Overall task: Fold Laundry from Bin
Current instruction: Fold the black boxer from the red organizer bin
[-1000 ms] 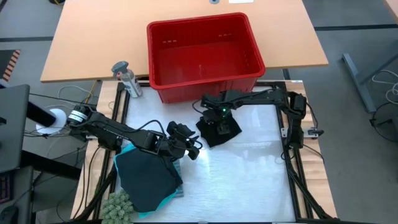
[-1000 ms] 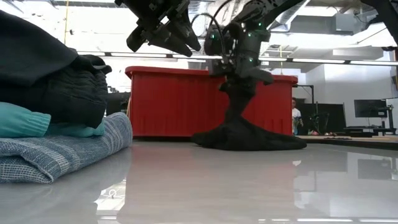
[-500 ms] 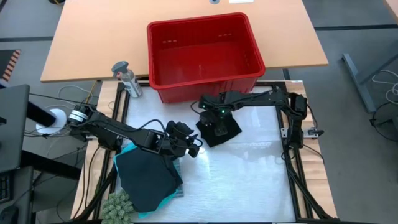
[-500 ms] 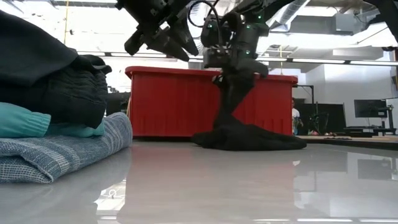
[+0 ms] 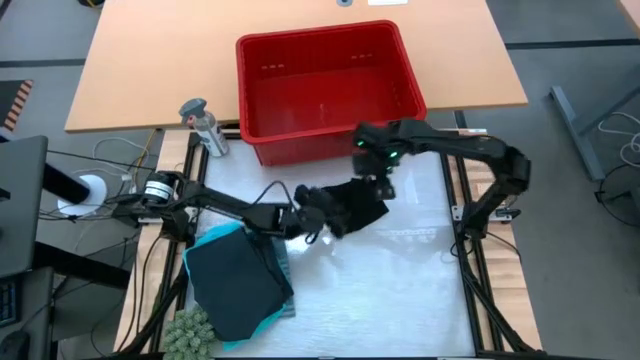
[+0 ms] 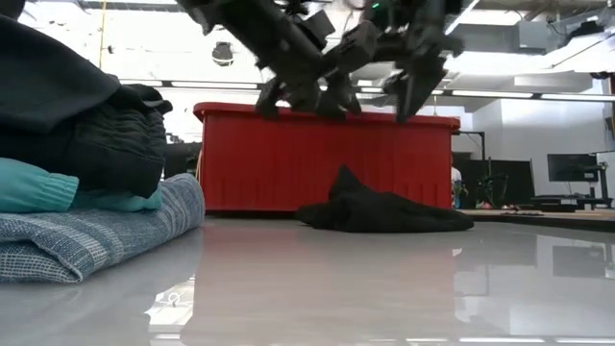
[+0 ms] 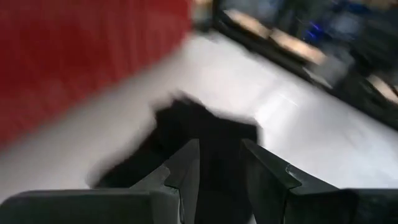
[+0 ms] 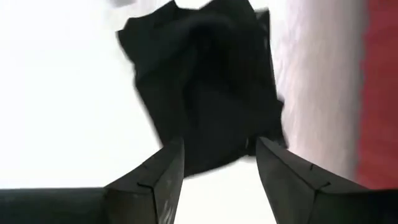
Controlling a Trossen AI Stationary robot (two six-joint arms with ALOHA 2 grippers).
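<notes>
**Last black piece still unfolded**

White table (image 5: 400, 290), lab room behind. Bin (image 5: 325, 85) at 12 o'clock looks empty. Folded stack (image 5: 235, 290) at 8 o'clock: striped, turquoise, black on top. One crumpled black garment (image 5: 358, 210) lies loose near centre, just in front of the bin. Right gripper (image 5: 380, 183) hangs above it, fingers apart, holding nothing. Left gripper (image 5: 315, 222) at its 9 o'clock edge, fingers parted, empty. Judgement: mostly done; this piece left to spread, fold, stack.

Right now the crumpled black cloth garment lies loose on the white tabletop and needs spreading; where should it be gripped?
Probably at the raised peak of the crumpled black cloth garment, coming from above: it stands clear of the white tabletop, while the rest lies flat.
</notes>
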